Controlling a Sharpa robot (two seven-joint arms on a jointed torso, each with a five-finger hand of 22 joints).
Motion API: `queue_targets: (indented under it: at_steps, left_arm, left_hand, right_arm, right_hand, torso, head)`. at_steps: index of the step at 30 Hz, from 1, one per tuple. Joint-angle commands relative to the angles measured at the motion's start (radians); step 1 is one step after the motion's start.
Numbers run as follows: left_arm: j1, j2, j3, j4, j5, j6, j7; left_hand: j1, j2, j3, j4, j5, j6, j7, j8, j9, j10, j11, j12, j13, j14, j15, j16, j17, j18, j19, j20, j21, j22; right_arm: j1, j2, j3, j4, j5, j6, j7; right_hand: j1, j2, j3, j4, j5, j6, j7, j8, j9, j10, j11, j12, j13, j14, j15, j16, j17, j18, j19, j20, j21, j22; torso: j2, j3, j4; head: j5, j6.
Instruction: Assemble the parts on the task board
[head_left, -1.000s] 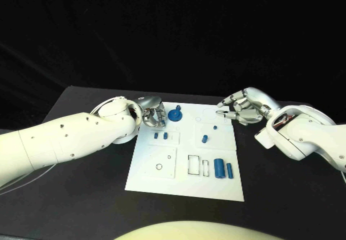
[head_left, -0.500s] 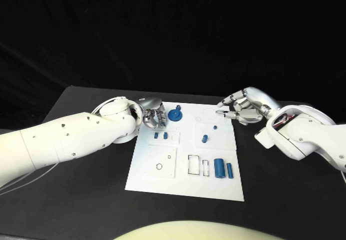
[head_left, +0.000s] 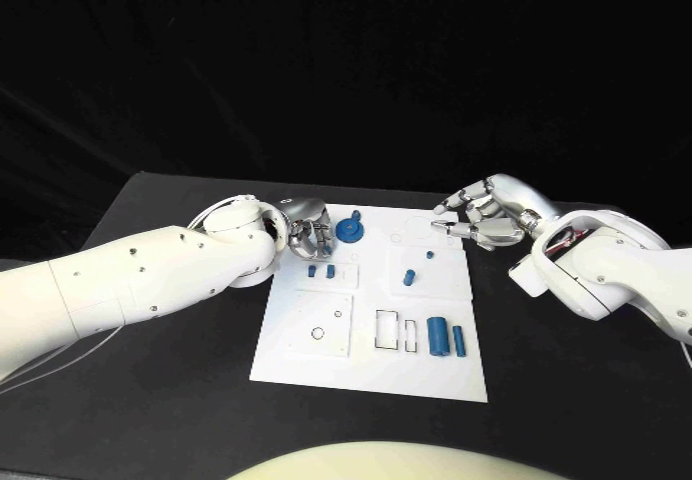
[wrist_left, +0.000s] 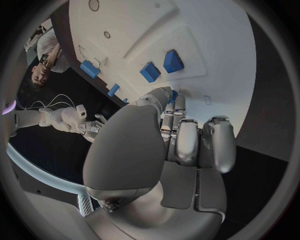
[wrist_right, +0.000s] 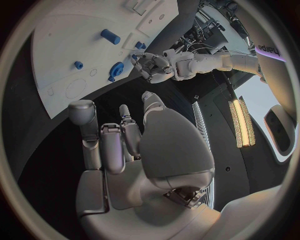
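Observation:
The white task board (head_left: 329, 352) lies mid-table. At its far left corner stands a blue round part (head_left: 352, 233), also seen as the blue round part (wrist_right: 115, 70). My left hand (head_left: 306, 230) hovers right beside it with fingers curled in. A speck of blue (wrist_left: 173, 95) shows at those fingertips, and I cannot tell if it is held. Two small blue blocks (head_left: 320, 270) sit just nearer. My right hand (head_left: 486, 214) hangs over the board's far right corner, fingers loosely bent, holding nothing. A blue cylinder (head_left: 410, 277) and a small peg (head_left: 428, 255) lie below it.
Two long blue pieces (head_left: 447, 338) lie beside an outlined slot (head_left: 389, 329) near the board's front right. A square plate with round holes (head_left: 320, 324) sits front left. Black table (head_left: 173, 400) surrounds the board on all sides.
My left hand has crept slightly toward the blue round part. The right hand has barely shifted.

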Motion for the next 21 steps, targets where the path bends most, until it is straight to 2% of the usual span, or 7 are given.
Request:
queue_targets:
  at_steps: [1,10,21]
  left_arm:
    - [-0.001,0.003,-0.001,-0.001,-0.004,0.026,-0.009]
    - [-0.002,0.003,-0.001,-0.003,-0.006,0.034,-0.01]
    - [-0.002,0.002,-0.002,-0.003,0.003,0.017,-0.005]
  left_hand:
    - [-0.011,-0.002,0.006,-0.001,-0.004,0.004,-0.004,-0.003,-0.002,0.01,-0.001,-0.004,0.001,0.004,-0.003,-0.003,-0.002,-0.017,0.01,-0.001,0.003,0.122]
    - [-0.02,-0.009,0.006,-0.004,-0.013,0.003,-0.008,-0.005,-0.005,0.014,-0.004,-0.007,0.003,0.003,-0.004,-0.004,-0.007,-0.017,0.01,-0.002,0.003,0.122]
    - [-0.037,-0.028,0.026,-0.012,-0.012,-0.072,-0.008,-0.013,-0.035,0.012,-0.007,-0.028,0.002,0.001,-0.008,-0.005,-0.015,-0.015,0.003,-0.005,-0.005,0.115]
  right_arm:
    - [-0.001,0.0,0.0,0.001,-0.002,0.009,0.007]
    - [-0.001,0.0,0.0,0.0,-0.002,0.009,0.007]
    - [-0.002,0.001,0.0,-0.002,-0.002,0.008,0.007]
  right_hand:
    - [-0.004,0.009,-0.003,-0.002,0.005,0.0,-0.007,0.006,0.001,-0.004,-0.004,0.001,0.037,0.046,-0.008,-0.003,0.024,0.007,-0.002,-0.002,-0.003,-0.002]
    - [-0.003,0.01,-0.003,-0.003,0.005,0.001,-0.007,0.007,0.002,-0.006,-0.004,-0.001,0.034,0.046,-0.008,-0.006,0.021,0.008,-0.003,-0.003,-0.008,-0.005]
    - [-0.003,0.01,-0.003,-0.003,0.005,0.001,-0.007,0.007,0.002,-0.006,-0.004,-0.001,0.034,0.046,-0.008,-0.006,0.021,0.008,-0.003,-0.003,-0.008,-0.005]
  torso:
    - [0.0,-0.0002,0.0007]
    - [-0.001,-0.0002,0.0008]
    - [0.0,-0.0001,0.0009]
  head:
    - [-0.001,-0.002]
    - [-0.001,-0.005]
    - [0.0,-0.002]
